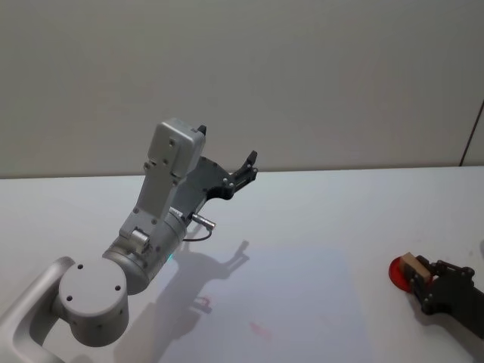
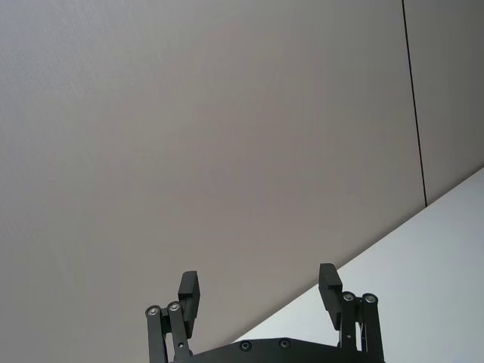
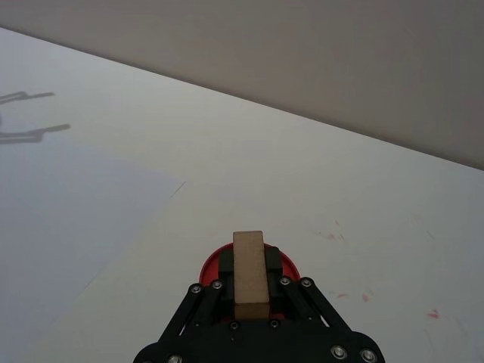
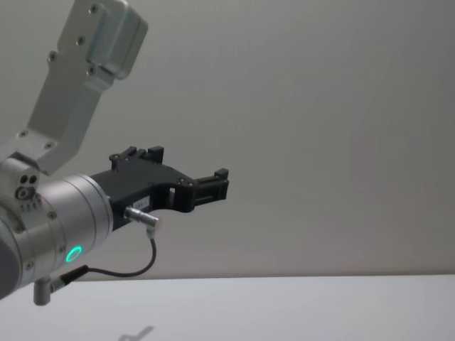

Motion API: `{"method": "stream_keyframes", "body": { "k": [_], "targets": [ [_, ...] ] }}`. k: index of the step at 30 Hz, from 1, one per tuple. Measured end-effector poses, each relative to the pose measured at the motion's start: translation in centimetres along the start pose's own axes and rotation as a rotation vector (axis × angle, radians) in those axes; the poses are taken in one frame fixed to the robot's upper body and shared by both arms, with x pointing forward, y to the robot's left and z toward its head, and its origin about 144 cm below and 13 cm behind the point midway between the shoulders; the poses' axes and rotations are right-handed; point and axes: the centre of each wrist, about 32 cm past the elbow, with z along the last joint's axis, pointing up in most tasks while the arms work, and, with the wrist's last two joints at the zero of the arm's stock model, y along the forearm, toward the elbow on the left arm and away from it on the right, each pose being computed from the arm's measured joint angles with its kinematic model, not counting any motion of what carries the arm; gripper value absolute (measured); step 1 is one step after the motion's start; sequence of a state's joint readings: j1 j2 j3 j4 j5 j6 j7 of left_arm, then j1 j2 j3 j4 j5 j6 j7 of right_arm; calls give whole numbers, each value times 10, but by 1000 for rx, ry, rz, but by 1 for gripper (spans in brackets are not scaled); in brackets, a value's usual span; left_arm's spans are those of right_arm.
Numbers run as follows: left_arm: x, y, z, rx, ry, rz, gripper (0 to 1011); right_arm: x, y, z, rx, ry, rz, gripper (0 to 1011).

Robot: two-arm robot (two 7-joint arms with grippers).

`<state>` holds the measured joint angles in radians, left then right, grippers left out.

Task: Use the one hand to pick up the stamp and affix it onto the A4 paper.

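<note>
Right gripper (image 1: 420,274) pinches the wooden stamp (image 3: 249,274) over a red pad (image 1: 396,272) near the table's (image 1: 318,219) right edge. Left gripper (image 2: 261,291) is raised, fingers spread. Paper (image 1: 287,302) lies at table centre.

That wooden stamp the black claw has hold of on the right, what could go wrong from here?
The right gripper is shut on the stamp, which sits over a red ink pad off the A4 paper. If the pad sticks, it might lift along. The table already shows red smudges, so a stray touch could leave more. The left gripper hangs open, raised above the table.
</note>
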<state>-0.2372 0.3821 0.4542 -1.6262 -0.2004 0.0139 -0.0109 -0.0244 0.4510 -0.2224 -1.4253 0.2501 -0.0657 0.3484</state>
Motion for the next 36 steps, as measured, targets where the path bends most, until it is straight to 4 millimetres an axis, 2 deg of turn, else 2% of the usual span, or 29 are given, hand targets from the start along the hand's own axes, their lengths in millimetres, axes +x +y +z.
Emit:
{"method": "stream_keyframes", "body": {
  "k": [29, 32, 33, 36],
  "targets": [
    [0, 0, 0, 0, 0, 0, 1001, 0, 0, -1, -11, 4, -3, 221],
    [0, 0, 0, 0, 0, 0, 1001, 0, 0, -1, -13, 5, -4, 306],
    [0, 0, 0, 0, 0, 0, 1001, 0, 0, -2, -13, 6, -4, 306],
    [0, 0, 0, 0, 0, 0, 1001, 0, 0, -1, -11, 8, -5, 448]
  ]
}}
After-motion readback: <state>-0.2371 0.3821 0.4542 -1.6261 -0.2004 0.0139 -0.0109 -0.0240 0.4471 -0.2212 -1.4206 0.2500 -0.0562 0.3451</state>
